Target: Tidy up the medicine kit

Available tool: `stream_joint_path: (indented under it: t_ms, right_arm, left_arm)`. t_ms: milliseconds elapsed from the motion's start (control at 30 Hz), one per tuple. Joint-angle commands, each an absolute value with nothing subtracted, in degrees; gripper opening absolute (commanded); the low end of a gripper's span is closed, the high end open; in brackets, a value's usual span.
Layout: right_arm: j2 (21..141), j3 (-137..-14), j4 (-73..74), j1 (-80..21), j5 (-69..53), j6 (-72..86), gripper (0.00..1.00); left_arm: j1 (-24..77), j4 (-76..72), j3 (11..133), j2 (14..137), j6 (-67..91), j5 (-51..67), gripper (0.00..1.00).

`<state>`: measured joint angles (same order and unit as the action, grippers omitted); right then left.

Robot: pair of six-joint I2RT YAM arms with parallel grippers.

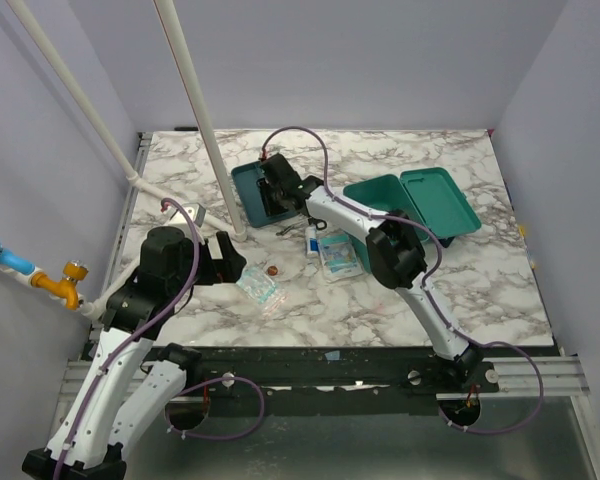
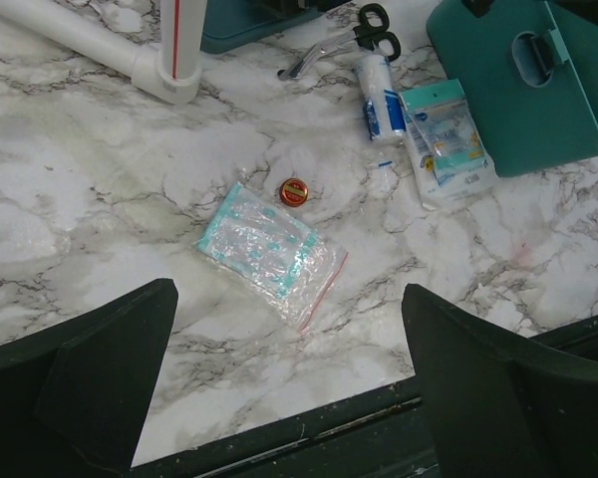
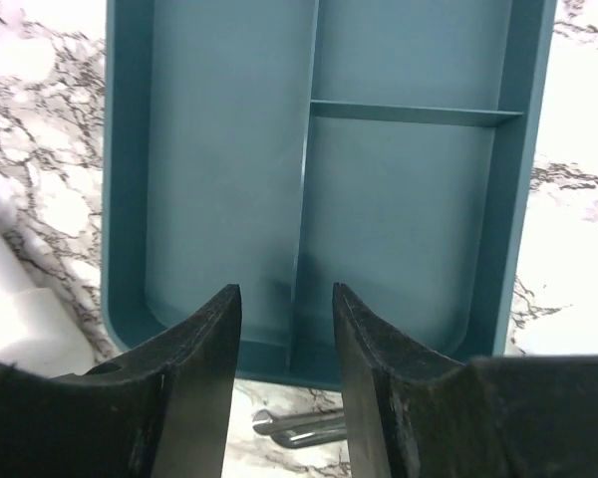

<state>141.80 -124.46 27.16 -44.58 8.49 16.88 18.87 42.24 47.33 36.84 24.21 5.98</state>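
Divided tray [image 3: 219,149] | right hand [image 3: 287,295] hovering part-spread over near rim, empty | left hand [image 2: 289,294] hanging wide-spread | advised: centring astride divider [image 3: 301,219], descending level.

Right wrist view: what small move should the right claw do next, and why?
Probably close the right claw on the centre divider of the divided tray. Its fingers stand apart on either side of that divider, by the near wall, and hold nothing. The tray looks empty, so a grip there could let the arm lift it toward the medicine kit.
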Motion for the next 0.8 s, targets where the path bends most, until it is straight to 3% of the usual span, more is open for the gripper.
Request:
stream_joint_path:
  t_ms: [0,267,400,767]
  right_arm:
    - [145.30,-128.00,27.94,-45.51,11.66,15.49,0.44]
    - [147.13,-127.89,28.87,-46.70,15.77,12.59,0.28]
    - [147.11,-127.41,28.54,-46.94,17.27,11.52,0.01]
    - [140.08,-122.91,23.11,-46.93,19.69,10.59,0.01]
  left_arm:
    - [18.72,42.64,46.17,35.77,24.17,6.01,0.98]
    - [18.72,42.83,46.12,35.36,23.47,4.96,0.99]
    - [18.72,42.98,46.07,35.06,23.21,4.75,0.99]
    - [18.72,45.49,48.81,33.60,22.85,4.04,0.98]
